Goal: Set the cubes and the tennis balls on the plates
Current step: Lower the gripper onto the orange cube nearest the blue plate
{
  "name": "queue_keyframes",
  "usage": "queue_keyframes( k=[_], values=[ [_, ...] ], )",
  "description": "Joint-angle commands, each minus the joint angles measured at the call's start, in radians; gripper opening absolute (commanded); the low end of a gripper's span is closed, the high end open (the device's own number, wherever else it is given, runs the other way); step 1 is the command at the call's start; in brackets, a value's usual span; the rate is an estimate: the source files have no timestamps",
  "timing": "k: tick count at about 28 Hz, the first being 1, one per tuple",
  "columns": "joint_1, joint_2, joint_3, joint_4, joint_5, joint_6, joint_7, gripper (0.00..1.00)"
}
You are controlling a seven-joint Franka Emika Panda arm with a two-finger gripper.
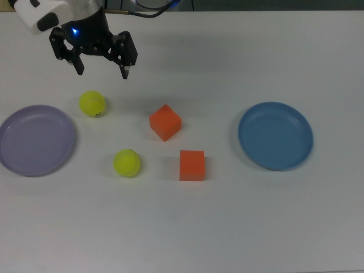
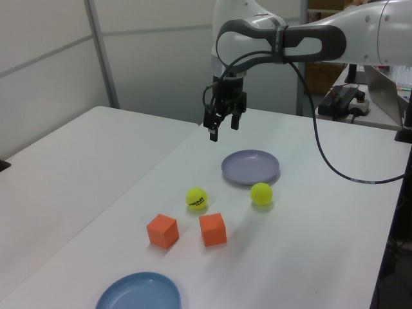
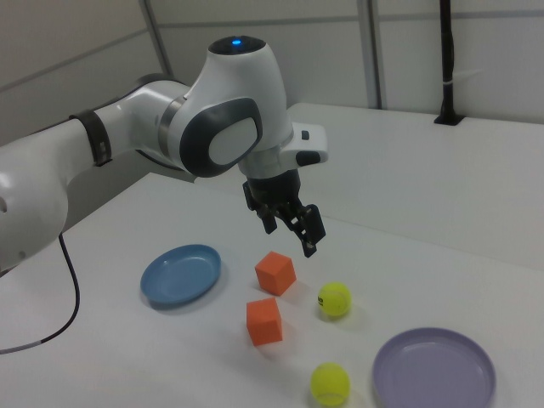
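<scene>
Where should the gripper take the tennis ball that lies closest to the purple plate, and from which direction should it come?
Probably from straight above. The tennis ball is round, so grip across its widest middle. It sits apart from the purple plate, with free table around it. The gripper hovers open nearby.

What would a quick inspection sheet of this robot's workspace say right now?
Surface: white matte table, clean.
Job's things: two fuzzy yellow-green tennis balls and two matte orange-red cubes on the table; round lavender plate and round blue plate hold nothing.
Clutter: nothing seen.
End effector: black, open, holding nothing, above the table.
Cables: black cable hanging from the arm.
Surroundings: pale wall panels; equipment behind the table in the left view.
</scene>
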Motion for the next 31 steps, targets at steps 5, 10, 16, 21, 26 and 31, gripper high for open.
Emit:
queue_keyframes(
  k=[5,10,16,21,26,31],
  values=[
    [0.021,0.152,0.168,-0.012,-0.016,0.343,0.188,1.0],
    [0.031,0.217,0.207,-0.007,-0.029,0.357,0.187,1.0],
    [0.063,0.267,0.212,-0.007,-0.049,0.42,0.196,1.0],
    [0.08,0.298,0.212,-0.007,-0.058,0.473,0.199,1.0],
    [0.086,0.316,0.212,-0.007,-0.062,0.476,0.199,1.0],
    [0.099,0.339,0.212,-0.007,-0.063,0.478,0.199,1.0]
  ],
)
